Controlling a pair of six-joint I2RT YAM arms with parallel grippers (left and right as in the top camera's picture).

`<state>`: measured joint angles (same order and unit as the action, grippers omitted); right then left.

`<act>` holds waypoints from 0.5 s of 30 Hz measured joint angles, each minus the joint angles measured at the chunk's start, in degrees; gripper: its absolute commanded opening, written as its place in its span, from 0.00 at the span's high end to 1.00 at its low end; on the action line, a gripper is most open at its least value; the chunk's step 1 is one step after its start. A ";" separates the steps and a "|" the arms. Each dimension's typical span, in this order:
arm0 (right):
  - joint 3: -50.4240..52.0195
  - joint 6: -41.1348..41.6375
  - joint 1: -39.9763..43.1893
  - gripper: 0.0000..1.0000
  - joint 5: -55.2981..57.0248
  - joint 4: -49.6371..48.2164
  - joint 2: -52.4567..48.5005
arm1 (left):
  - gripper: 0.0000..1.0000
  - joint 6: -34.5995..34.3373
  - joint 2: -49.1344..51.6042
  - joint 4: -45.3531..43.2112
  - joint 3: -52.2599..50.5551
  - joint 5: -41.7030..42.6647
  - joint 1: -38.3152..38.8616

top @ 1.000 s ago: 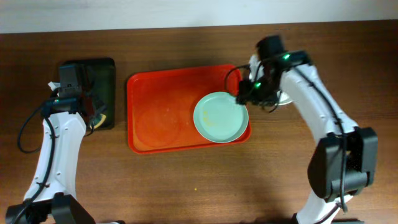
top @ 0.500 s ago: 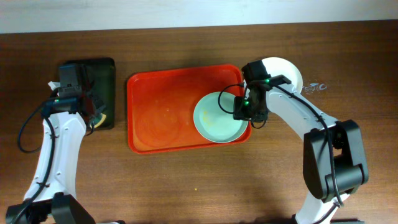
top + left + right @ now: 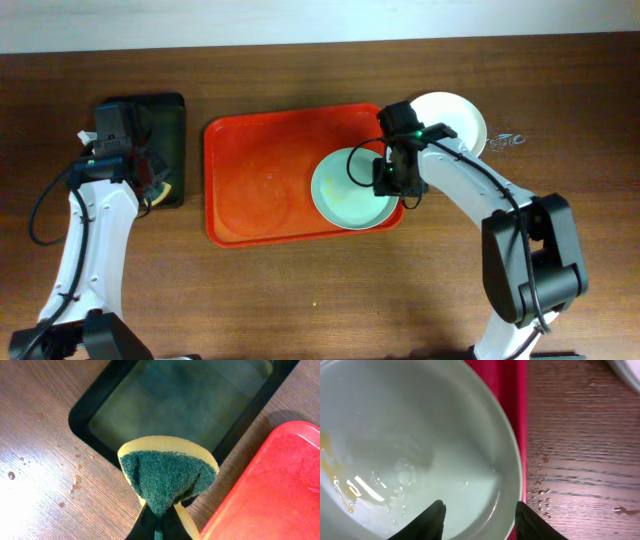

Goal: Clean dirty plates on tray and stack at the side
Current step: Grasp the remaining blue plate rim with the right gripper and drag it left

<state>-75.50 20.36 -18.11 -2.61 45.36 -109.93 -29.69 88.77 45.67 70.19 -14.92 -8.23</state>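
Note:
One pale mint-blue plate with yellowish smears lies at the right end of the orange-red tray. A cream-white plate rests on the table right of the tray. A second mint plate is not in view. My right gripper is open, with its fingers on either side of the mint plate's right rim, one finger over the plate and one over the tray edge. My left gripper is shut on a green and yellow sponge.
A black tray sits left of the orange-red tray, and it shows beneath the sponge in the left wrist view. Water droplets lie on the wooden table right of the tray. The tray's corner shows in the left wrist view.
My right gripper has moved away from the white plate, down and toward the front, to the mint plate's right rim. The white plate is now uncovered. The left arm has not moved.

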 measured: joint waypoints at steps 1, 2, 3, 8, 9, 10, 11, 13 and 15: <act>0.09 -0.02 -0.22 0.53 0.00 0.07 -0.07 | 1.00 0.00 0.00 0.00 0.00 0.13 0.00; 0.11 0.00 -0.22 0.53 0.00 0.07 -0.20 | 1.00 0.00 -0.02 0.00 0.00 0.15 0.00; 0.11 0.00 -0.22 0.53 0.04 0.07 -0.55 | 1.00 0.00 -0.02 0.00 0.00 0.15 0.00; -1.62 0.00 -0.22 0.53 0.04 2.91 -1.33 | 1.00 0.00 -0.02 0.00 0.00 0.15 0.00; -3.43 -0.02 -0.22 0.52 0.04 6.34 -2.10 | 1.00 0.00 0.00 0.00 0.00 0.15 0.00; -5.31 0.00 -0.22 0.52 0.42 9.07 -2.60 | 1.00 0.00 0.00 -0.02 0.00 0.17 0.00; -8.02 0.00 -0.22 0.52 1.27 11.39 -2.73 | 1.00 0.00 -0.02 -0.02 -0.02 0.17 0.00; -10.43 0.02 -0.22 0.53 2.82 12.09 -2.73 | 1.00 0.00 -0.02 -0.02 -0.02 0.17 0.00; -9.09 0.46 -0.22 0.53 3.28 11.43 -2.75 | 1.00 0.00 0.00 -0.02 -0.02 0.17 0.00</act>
<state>-84.60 20.82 -18.33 0.67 56.80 -112.68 -29.69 88.77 45.65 70.17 -14.74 -8.23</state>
